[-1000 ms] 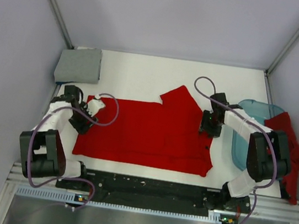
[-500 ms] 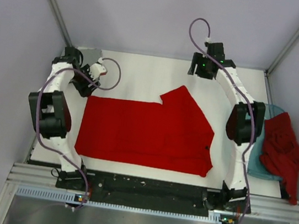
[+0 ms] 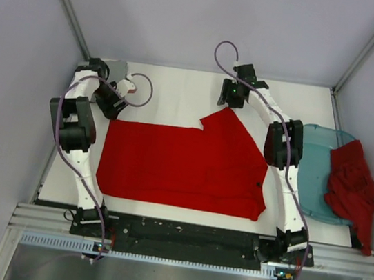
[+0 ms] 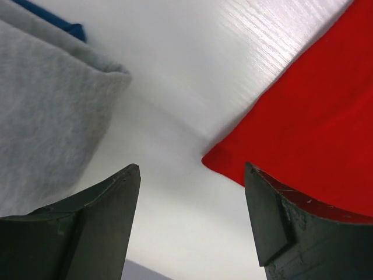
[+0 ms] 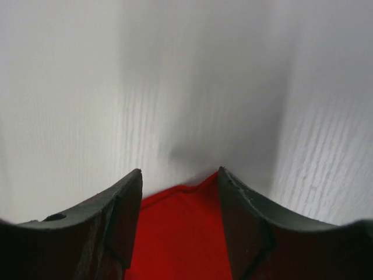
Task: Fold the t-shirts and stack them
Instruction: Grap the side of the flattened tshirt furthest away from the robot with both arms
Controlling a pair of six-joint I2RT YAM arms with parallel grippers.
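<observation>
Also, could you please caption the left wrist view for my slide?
Open left jaws frame the red t-shirt corner on the white table, grey t-shirt nearby.

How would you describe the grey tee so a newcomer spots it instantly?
On the white table, look to the far-left corner, beside the left pincer. The light grey tee lies there, folded; the bright red tee is spread flat mid-table, the darker red one crumpled over the blue tub.
</observation>
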